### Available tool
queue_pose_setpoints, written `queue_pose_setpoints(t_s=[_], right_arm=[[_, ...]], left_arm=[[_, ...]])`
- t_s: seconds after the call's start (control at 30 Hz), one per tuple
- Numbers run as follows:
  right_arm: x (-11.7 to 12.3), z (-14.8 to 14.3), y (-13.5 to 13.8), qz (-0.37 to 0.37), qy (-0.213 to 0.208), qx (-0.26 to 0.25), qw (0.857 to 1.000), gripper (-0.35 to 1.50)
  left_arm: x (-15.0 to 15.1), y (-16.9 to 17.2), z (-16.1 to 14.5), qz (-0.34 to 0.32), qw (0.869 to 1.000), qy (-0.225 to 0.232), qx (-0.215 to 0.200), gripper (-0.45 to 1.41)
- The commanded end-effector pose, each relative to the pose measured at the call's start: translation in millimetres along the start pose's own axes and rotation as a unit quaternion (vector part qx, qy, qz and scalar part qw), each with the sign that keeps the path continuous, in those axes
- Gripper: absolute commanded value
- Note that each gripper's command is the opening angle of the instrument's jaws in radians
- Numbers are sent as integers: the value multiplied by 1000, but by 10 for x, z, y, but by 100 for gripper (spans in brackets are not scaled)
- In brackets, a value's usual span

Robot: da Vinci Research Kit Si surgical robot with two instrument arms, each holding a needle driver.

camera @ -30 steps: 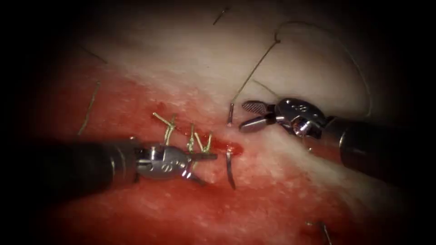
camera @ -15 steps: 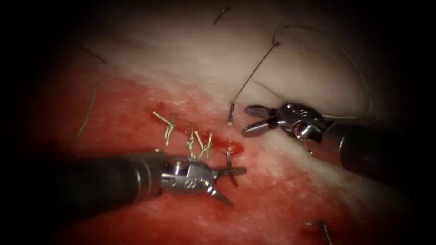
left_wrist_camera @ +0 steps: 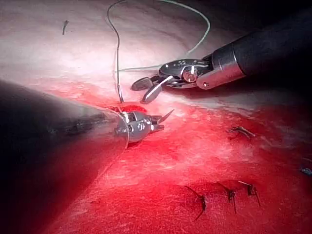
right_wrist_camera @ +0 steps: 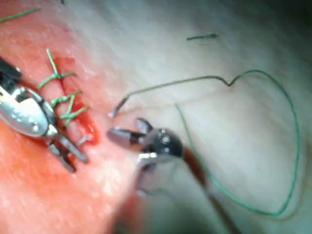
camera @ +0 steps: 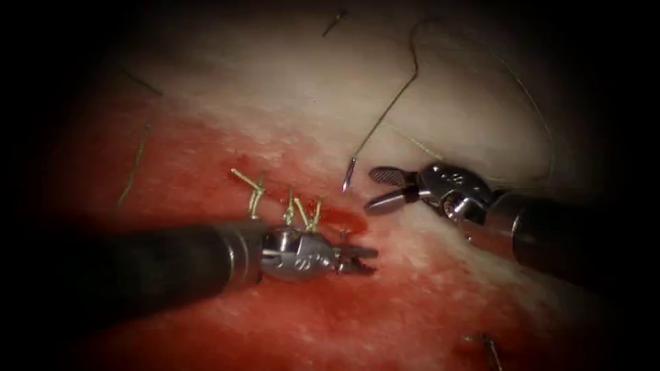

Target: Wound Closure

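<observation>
The needle (camera: 348, 176) sits in the tissue (camera: 289, 89) across the open end of the cut (camera: 347, 221). Its tail end stands out of the pale tissue above and right of the cut, and its tip comes out below the cut. My left tool (camera: 359, 258) reaches in from the left, jaws shut on the needle near the tip. My right tool (camera: 372, 187) lies just right of the tail end, open and holding nothing. The thread (camera: 392, 103) runs up from the tail and loops round to the right. The left wrist view has the left tool (left_wrist_camera: 163, 122) and right tool (left_wrist_camera: 140, 92).
Three tied stitches (camera: 289, 209) with short ends close the cut left of the needle. Red fluid (camera: 309, 309) covers the lower tissue. Loose cut ends of thread (camera: 134, 165) lie on the left, at the top (camera: 335, 22) and at the lower right (camera: 489, 347).
My left tool moved right to the needle's tip with open jaws, then shut on it. The tail end tilted and the thread loop shifted. The right tool hardly moved.
</observation>
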Motion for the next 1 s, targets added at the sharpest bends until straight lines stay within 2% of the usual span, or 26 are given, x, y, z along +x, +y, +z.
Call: queue_pose_setpoints(t_s=[0.03, 0.17, 0.27, 0.37, 0.47, 0.57, 0.67, 0.73, 0.83, 0.93, 1.0], right_arm=[[-2, 7, 2, 2, 1, 0, 1000, 146], [-3, 1, 3, 5, 2, -8, 1000, 146], [-4, -3, 3, 6, 6, -11, 1000, 146], [-6, -6, 0, 9, 10, -10, 1000, 146], [-7, -7, -4, 9, 10, -10, 1000, 146], [-8, -6, -8, 9, 10, -10, 1000, 146], [-11, -5, -11, 8, 10, -11, 1000, 146], [-14, -3, -13, 10, 11, -12, 1000, 146], [-18, -2, -15, 11, 11, -14, 1000, 146], [-21, -1, -17, 12, 12, -13, 1000, 146], [-21, -1, -17, 12, 12, -13, 1000, 146]], left_arm=[[-2, 1, 3, -16, 1000, -1, 1, -45], [-1, -2, -8, -75, 997, -2, 9, -45], [9, -7, -14, -128, 991, 21, 23, -45], [20, -9, -19, -167, 985, 45, 14, -45], [35, -7, -24, -253, 964, 83, -8, -45], [49, -8, -30, -316, 941, 119, -10, -45], [62, -10, -36, -389, 911, 135, -25, -45], [68, -12, -39, -421, 896, 137, -35, -45], [75, -13, -43, -482, 863, 139, -57, -45], [82, -8, -50, -507, 846, 142, -80, -45], [87, -6, -56, -515, 840, 144, -91, -45]])
